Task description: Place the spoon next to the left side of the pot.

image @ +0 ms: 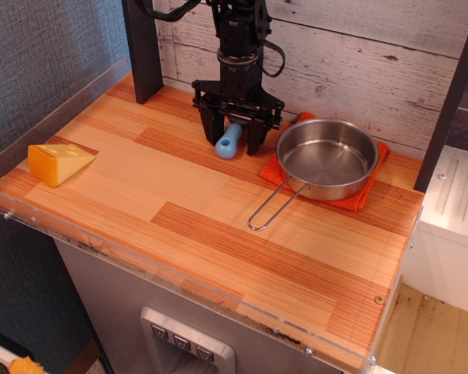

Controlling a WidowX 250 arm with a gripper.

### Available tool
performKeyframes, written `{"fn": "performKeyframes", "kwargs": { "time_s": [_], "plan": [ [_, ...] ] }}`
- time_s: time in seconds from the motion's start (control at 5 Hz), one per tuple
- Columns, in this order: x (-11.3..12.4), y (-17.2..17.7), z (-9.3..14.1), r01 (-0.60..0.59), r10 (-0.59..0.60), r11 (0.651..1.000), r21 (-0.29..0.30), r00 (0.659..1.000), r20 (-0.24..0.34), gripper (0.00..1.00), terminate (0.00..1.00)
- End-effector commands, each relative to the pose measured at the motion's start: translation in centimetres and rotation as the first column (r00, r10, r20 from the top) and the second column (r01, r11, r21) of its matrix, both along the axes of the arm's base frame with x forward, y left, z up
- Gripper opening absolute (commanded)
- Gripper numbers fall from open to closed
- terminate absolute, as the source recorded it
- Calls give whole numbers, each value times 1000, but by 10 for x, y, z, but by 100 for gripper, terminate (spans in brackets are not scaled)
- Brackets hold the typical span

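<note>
The spoon lies on the wooden table just left of the pot. Only its light-blue handle shows; the bowl end is hidden under the gripper. The pot is a shiny steel pan on an orange cloth mat, with its wire handle pointing to the front left. My gripper stands low over the spoon with its two black fingers spread apart on either side of the handle. It is open and holds nothing.
A yellow cheese wedge sits at the table's left edge. A dark post stands at the back left and a white plank wall runs behind. A clear plastic rim lines the table's front and left.
</note>
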State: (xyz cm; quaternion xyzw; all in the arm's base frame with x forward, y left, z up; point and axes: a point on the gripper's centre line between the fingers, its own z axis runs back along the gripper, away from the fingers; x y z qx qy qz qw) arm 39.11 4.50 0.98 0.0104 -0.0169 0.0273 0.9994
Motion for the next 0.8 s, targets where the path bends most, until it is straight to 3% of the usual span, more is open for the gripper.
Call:
{"fn": "performKeyframes", "kwargs": {
  "time_s": [0.0, 0.2, 0.4, 0.6],
  "plan": [
    [-13, 8, 78, 29, -28, 1000, -9, 989, 147, 100, 0],
    [-40, -6, 116, 59, -55, 998, -13, 978, 199, 100, 0],
    [-75, -21, 121, 75, -69, 997, -32, 983, 171, 100, 0],
    [-105, -31, 98, 88, -82, 995, -44, 990, 113, 100, 0]
  ]
}}
